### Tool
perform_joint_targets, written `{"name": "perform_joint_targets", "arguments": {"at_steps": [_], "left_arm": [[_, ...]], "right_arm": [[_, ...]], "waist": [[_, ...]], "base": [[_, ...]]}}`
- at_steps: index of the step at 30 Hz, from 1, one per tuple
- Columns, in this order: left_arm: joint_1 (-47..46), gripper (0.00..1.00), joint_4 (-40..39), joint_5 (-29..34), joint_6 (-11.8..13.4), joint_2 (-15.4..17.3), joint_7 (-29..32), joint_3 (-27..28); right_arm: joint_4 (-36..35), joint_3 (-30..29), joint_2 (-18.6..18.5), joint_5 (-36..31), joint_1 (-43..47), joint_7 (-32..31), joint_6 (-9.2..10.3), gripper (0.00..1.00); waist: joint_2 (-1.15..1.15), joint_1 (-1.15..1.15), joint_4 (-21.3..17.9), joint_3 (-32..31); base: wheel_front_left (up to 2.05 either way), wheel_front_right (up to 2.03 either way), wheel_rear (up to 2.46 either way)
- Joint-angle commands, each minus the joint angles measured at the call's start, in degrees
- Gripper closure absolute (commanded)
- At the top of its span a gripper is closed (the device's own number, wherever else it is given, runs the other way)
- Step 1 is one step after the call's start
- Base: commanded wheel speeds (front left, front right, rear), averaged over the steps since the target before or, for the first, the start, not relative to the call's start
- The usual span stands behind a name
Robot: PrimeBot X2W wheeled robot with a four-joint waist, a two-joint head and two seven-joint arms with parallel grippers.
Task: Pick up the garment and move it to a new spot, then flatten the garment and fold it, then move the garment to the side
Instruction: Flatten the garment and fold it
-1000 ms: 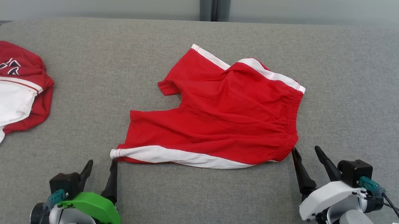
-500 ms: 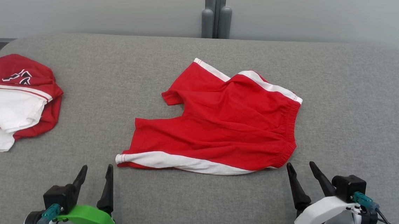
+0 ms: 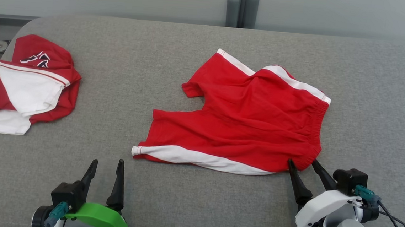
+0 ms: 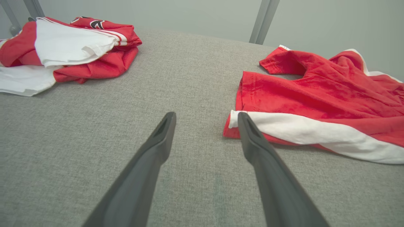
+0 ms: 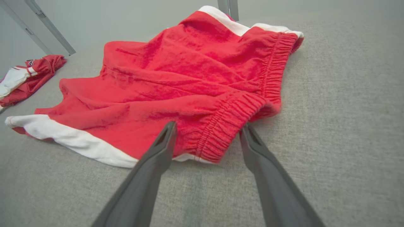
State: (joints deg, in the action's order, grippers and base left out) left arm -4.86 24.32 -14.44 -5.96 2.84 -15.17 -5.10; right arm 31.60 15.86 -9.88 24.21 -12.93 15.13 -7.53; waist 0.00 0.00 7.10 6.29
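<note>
– At the near right of the table, how does the right gripper (image 3: 301, 161) stand?

– Fingers apart, nothing clamped. Its tips sit either side of the near corner of the elastic waistband (image 5: 271, 72). The wrist view shows the gathered cloth between the fingers (image 5: 157, 151), not pinched.

– And the left gripper (image 3: 108, 161)?

– Fingers likewise apart and empty. It stands just short of the near leg's hem corner, apart from the cloth as seen from the head.

– Describe the garment itself.

– Red shorts (image 3: 244, 120), with a white stripe down each outer side. They lie on the grey fabric-covered table (image 3: 156, 64), about the middle and somewhat to the robot's right. Waistband faces right, leg openings face left. The near leg lies fairly flat, its white stripe along the near edge. The far leg is drawn in and partly turned over, its hem bunched. Creases run across the seat, so the shorts are not flattened and not folded.

– Anything else on the surface?

– A red-and-white garment (image 3: 30, 83), loosely folded, lies at the far left, well apart from the shorts. Two grey posts (image 3: 242, 7) stand behind the table's far edge.
</note>
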Motion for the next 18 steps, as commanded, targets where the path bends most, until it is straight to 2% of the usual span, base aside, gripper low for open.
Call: {"name": "perform_joint_targets", "arguments": {"at_steps": [1,2,3,9,17,18], "left_arm": [[-1.13,0.00,-0.46,-0.35,0.29,0.12,0.04,-0.21],[-1.08,0.00,-0.52,-0.47,0.32,0.12,0.04,-0.44],[-1.09,0.00,-0.54,-0.49,0.27,0.12,0.04,-0.68],[-2.03,0.00,-0.35,-0.85,0.23,0.11,0.04,-2.44],[-3.64,0.00,0.30,-2.27,0.52,0.12,0.05,-6.36],[-3.57,0.00,0.44,-2.46,0.57,0.11,0.04,-6.47]], "right_arm": [[0.19,0.04,-0.24,0.68,-1.06,0.00,0.09,0.42],[-0.02,-0.13,-0.39,0.88,-1.55,0.00,0.09,0.77],[-0.46,-0.34,-0.53,1.05,-2.05,0.00,0.09,1.00],[0.18,-1.80,-2.16,0.11,-6.52,0.00,0.09,1.00],[8.94,-7.36,-2.48,-5.03,-13.58,0.00,0.09,1.00],[10.31,-8.22,-2.27,-6.07,-14.17,0.00,0.09,0.64]], "waist": [[0.00,0.00,1.84,1.43],[0.00,0.00,2.32,1.72],[0.00,0.00,2.80,2.05],[0.00,0.00,5.64,4.19],[0.00,0.00,11.05,5.78],[0.00,0.00,11.32,5.77]], "base": [[0.00,0.00,0.00],[0.00,0.00,0.00],[0.00,0.00,0.00],[0.00,0.00,0.00],[0.00,0.00,0.00],[0.00,0.00,0.00]]}}
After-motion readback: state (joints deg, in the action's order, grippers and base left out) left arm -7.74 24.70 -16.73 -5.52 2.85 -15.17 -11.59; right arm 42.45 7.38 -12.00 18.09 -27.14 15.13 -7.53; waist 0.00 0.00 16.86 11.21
